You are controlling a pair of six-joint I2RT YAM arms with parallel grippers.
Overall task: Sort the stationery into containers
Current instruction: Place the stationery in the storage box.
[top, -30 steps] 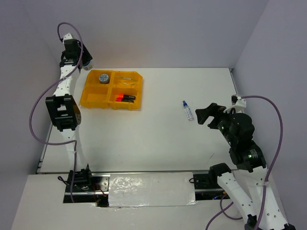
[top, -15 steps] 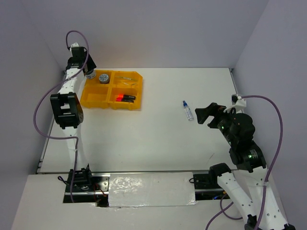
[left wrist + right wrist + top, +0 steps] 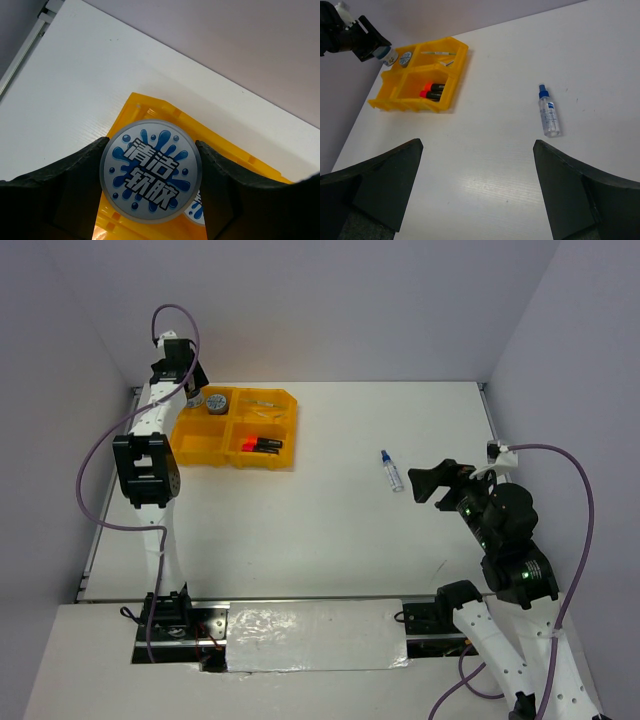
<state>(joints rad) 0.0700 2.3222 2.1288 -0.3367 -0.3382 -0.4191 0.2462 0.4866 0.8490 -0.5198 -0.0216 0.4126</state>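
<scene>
My left gripper (image 3: 193,398) is shut on a round grey-blue tub (image 3: 150,167) with a blue splash label. It holds the tub just above the back left corner of the orange-yellow tray (image 3: 200,447). A second tub (image 3: 216,402) lies in the tray's back left compartment, thin grey pens (image 3: 265,405) in the back right one, and black markers (image 3: 262,444) with red caps in the front right one. The blue-capped clear bottle (image 3: 391,471) lies on the table. My right gripper (image 3: 430,483) is open and empty just right of the bottle, which also shows in the right wrist view (image 3: 549,111).
The tray's front left compartment (image 3: 198,443) holds nothing that I can see. Grey walls close in the table at the back and on both sides. The table's left edge rail (image 3: 30,35) runs to the left of the tray.
My left gripper has moved down over the tray's back left corner, carrying the tub. The right arm has barely moved.
</scene>
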